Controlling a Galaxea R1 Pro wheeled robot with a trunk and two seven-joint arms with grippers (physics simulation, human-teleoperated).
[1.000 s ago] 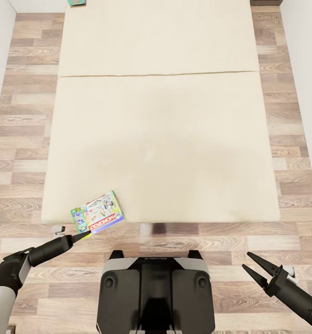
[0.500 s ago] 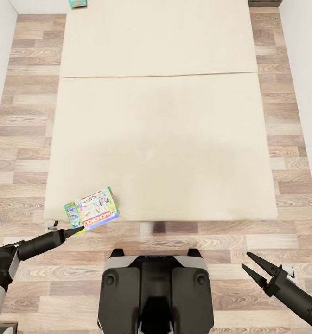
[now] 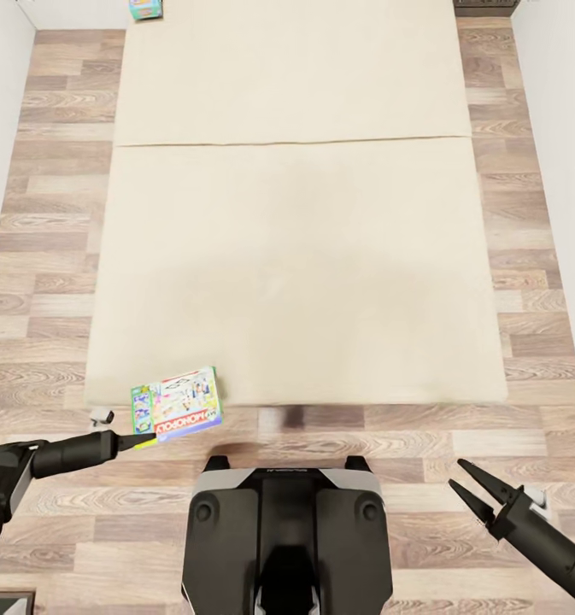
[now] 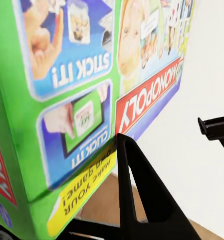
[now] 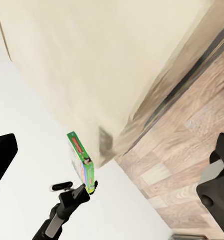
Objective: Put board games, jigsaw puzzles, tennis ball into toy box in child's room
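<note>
A green Monopoly board game (image 3: 176,401) overhangs the near left corner of the cream bed (image 3: 296,256), and my left gripper (image 3: 148,441) is shut on its near edge. Up close in the left wrist view, the box (image 4: 77,100) has one black finger (image 4: 136,195) lying across its face. The right wrist view shows the same box (image 5: 82,165) edge-on beside the bed. A second board game (image 3: 144,8) lies at the bed's far left corner. Low on the right, my right gripper (image 3: 473,489) hangs open over the floor, holding nothing.
Wood floor (image 3: 48,256) runs along both sides of the bed, with white walls close beyond. My own dark base (image 3: 287,538) sits just before the bed's near edge. A small part of my left arm shows at the near left corner.
The board game has come toward me and now hangs past the bed's near edge, held in the left gripper. The whole view has shifted slightly. The right gripper has stayed open.
</note>
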